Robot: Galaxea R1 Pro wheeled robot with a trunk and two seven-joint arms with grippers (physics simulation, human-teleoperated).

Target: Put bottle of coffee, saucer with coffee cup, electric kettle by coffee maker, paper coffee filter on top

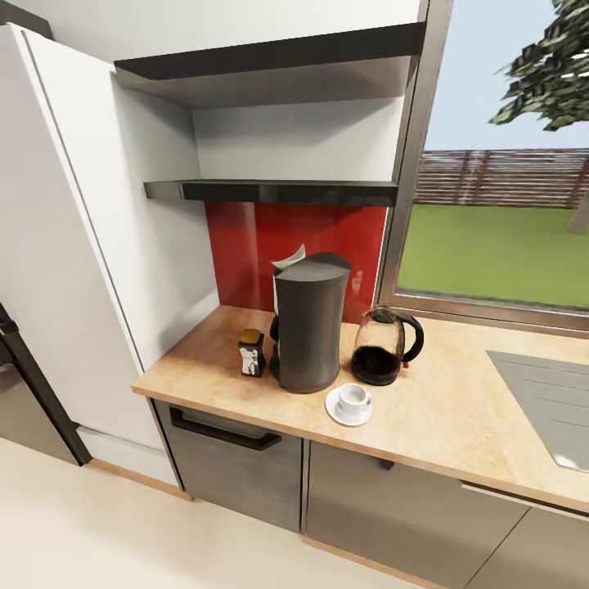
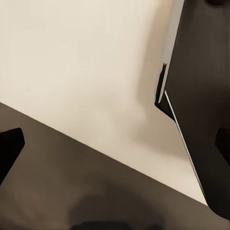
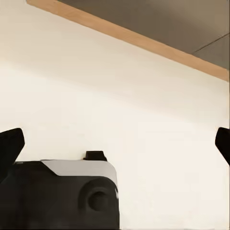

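On the countertop [image 1: 458,425], bottle [image 1: 252,352], kettle [image 1: 382,346] and cup [image 1: 354,398] on saucer [image 1: 335,412] are grouped beside the coffee maker [image 1: 309,322] as required; both end effectors are spread wide, empty.

The left gripper [image 2: 115,143] shows in its wrist view as two flat black fingertips [image 2: 9,146] at the picture's opposite edges — matte, unmarked, wedge-shaped where the near one tapers. The right gripper [image 3: 115,143] looks the same: black fingertips [image 3: 10,143] with blunt, slightly rounded ends. Below them in the right wrist view sits a bulky part of the robot's body [image 3: 60,196] — mostly black, with a pale grey top panel, a round recessed boss on its side and a small black tab above; probably the base, though I cannot be sure.
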